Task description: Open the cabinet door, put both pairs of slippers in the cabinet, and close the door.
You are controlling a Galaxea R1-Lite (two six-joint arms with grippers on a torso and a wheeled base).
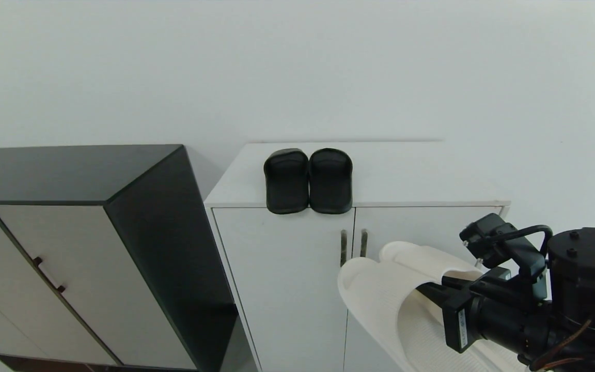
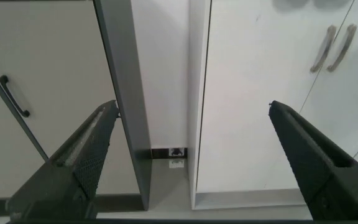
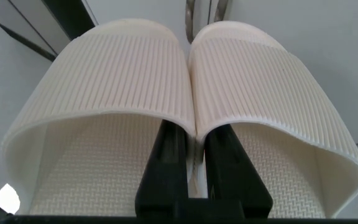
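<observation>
- Right gripper (image 3: 196, 149): jaws nearly closed, 1 finger under each strap, pinching the adjoining inner sides of the 2 white slippers (image 1: 380, 294). The pair is held in the air before the white cabinet's (image 1: 287, 279) right door.
- Left gripper (image 2: 191, 109): jaws wide apart, holding nothing, facing the gap between the dark cabinet (image 1: 173, 248) and the white cabinet.
- White cabinet: both doors shut, 2 handles (image 1: 353, 247) side by side.
- 2 black slippers (image 1: 308, 181): touching, on the cabinet top at its front edge.

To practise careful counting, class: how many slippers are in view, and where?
4. Two black slippers sit side by side on top of the white cabinet; two white slippers are clamped together in the right tool before the closed doors. None appears hidden.
</observation>
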